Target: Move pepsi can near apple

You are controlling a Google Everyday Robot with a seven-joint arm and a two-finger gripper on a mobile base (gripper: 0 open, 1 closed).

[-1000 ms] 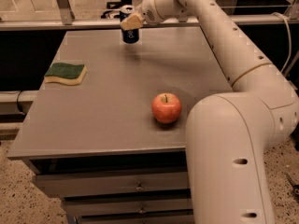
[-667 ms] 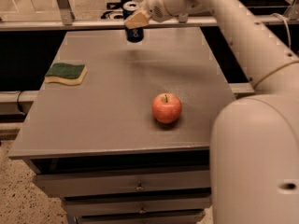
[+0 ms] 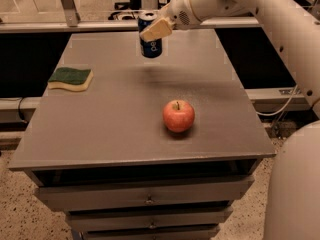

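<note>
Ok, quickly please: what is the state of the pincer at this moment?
Pincer: closed on the pepsi can, holding it upright above the far part of the table.

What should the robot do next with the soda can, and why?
Probably carry the pepsi can toward the camera, over to the apple. The gripper, jaws shut on the can, holds it above the far end of the table, while the apple sits well apart, near the front edge.
</note>
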